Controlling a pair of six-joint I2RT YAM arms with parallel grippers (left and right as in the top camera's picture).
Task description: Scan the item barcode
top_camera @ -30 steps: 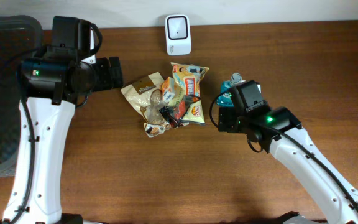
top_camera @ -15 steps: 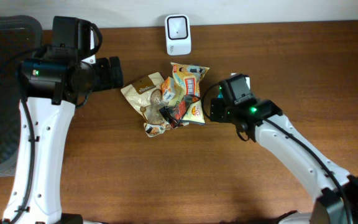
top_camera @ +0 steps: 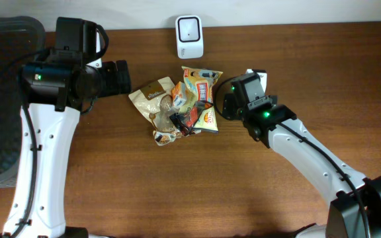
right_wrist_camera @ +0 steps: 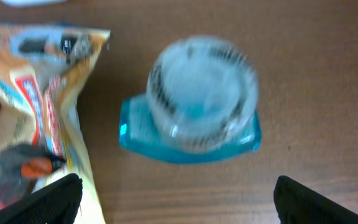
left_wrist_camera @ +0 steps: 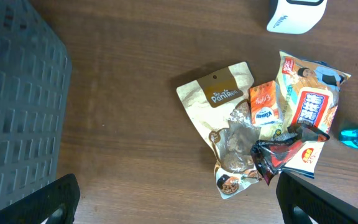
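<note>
A pile of snack packets [top_camera: 180, 106] lies mid-table: a beige pouch [left_wrist_camera: 219, 99], a small orange packet [left_wrist_camera: 265, 104], a yellow and orange bag [left_wrist_camera: 308, 99] and a dark red wrapper [left_wrist_camera: 277, 155]. Right of the pile sits a blue-based item with a clear dome [right_wrist_camera: 191, 102], blurred in the right wrist view and hidden under the arm from overhead. My right gripper [right_wrist_camera: 179, 205] hangs open just above and in front of it, its fingers wide apart. The left gripper [left_wrist_camera: 179, 205] is open and empty, high up to the left of the pile. A white scanner [top_camera: 189, 36] stands at the back.
A dark mesh basket [top_camera: 5, 99] fills the table's left side, under and beside my left arm. The yellow bag [right_wrist_camera: 48, 93] lies close to the right gripper's left finger [right_wrist_camera: 48, 199]. Bare wood stretches along the front half of the table.
My right arm has swung left and back toward the pile and now covers the blue item in the overhead view. The left arm and the packets have not moved.
</note>
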